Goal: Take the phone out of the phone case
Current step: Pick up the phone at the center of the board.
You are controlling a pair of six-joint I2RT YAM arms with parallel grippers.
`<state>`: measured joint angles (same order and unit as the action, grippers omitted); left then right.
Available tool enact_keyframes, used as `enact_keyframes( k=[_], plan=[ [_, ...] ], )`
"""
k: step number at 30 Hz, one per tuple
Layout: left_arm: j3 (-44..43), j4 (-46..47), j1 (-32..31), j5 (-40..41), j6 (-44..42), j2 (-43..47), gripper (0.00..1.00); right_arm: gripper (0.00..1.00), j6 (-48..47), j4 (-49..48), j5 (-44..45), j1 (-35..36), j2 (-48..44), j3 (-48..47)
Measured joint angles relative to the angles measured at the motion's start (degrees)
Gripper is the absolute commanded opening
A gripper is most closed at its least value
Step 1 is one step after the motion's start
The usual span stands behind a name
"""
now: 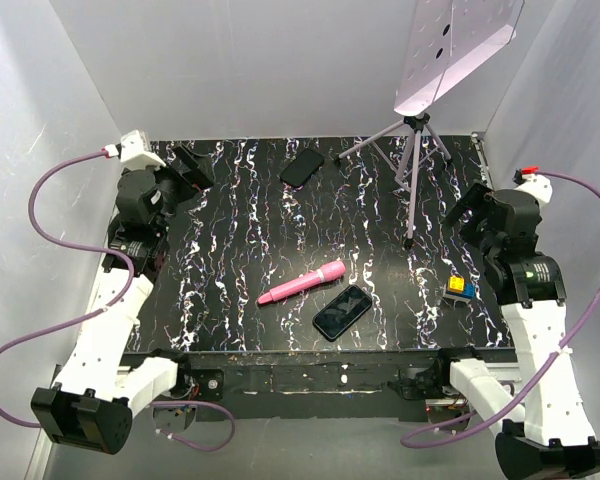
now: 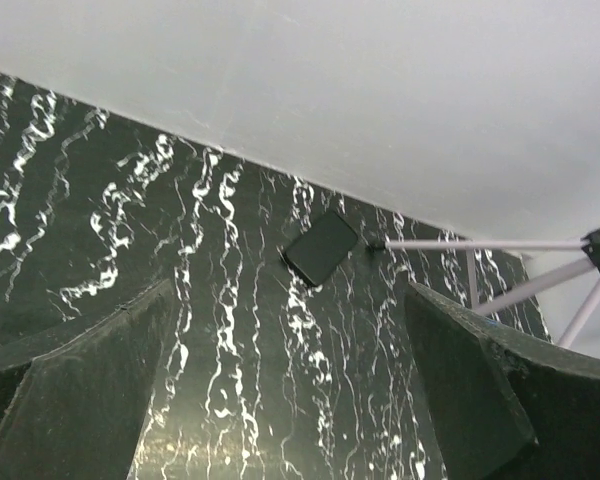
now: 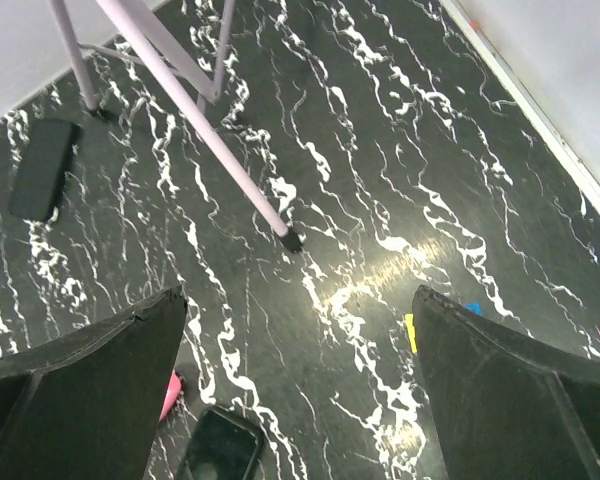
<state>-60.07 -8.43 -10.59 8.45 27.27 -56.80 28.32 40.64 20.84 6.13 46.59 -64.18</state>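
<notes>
Left fingers (image 2: 80,390) spread wide, grasping nothing; over far-left corner of table (image 1: 230,220), close to left wall. Right fingers (image 3: 500,380) spread wide, grasping nothing, at right edge near yellow-blue block (image 1: 461,288). Phone (image 1: 342,311) flat, screen up, near front edge, centre. Pink stick (image 1: 301,283) just beside, apart. Dark slab (image 1: 302,167) near back edge. Tripod (image 1: 412,170) crowds back right. Bare table between stick and slab.

Top camera looks down; both wrist cameras face the tripod (image 1: 412,180).
</notes>
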Motion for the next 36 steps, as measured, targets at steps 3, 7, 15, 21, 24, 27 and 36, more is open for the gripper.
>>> enact_keyframes(
  k=[3, 7, 15, 21, 24, 27, 36],
  plan=[
    [-0.4, -1.2, 0.0, -3.6, 0.6, -1.6, 1.00, 1.00, 0.2, 3.1, 0.3, 0.0, 1.6, -0.7],
    [-3.2, -3.5, 0.0, -10.7, 0.6, -6.3, 1.00, 1.00, 0.5, 7.5, -0.7, 0.0, 4.6, -3.6],
    [-7.2, -9.5, -9.1, -18.0, -0.7, -17.8, 0.99, 1.00, -0.3, 14.8, -12.5, 0.0, 10.7, -7.8],
    [-7.0, -13.9, -27.4, -17.2, -2.0, -24.4, 1.00, 1.00, -4.7, 16.0, -22.4, 0.0, 8.6, -6.4],
    [-7.2, -16.3, -37.0, -14.5, -2.6, -28.9, 1.00, 1.00, -5.7, 16.4, -23.9, 0.0, 5.4, -5.1],
    [-9.1, -20.1, -45.5, -11.1, -2.9, -35.4, 1.00, 1.00, -6.1, 16.4, -24.3, 0.0, 3.8, -5.1],
    [-17.8, -28.3, -52.5, -8.1, -2.1, -49.5, 1.00, 1.00, -5.8, 16.4, -25.0, 0.0, 2.5, -2.7]
  ],
)
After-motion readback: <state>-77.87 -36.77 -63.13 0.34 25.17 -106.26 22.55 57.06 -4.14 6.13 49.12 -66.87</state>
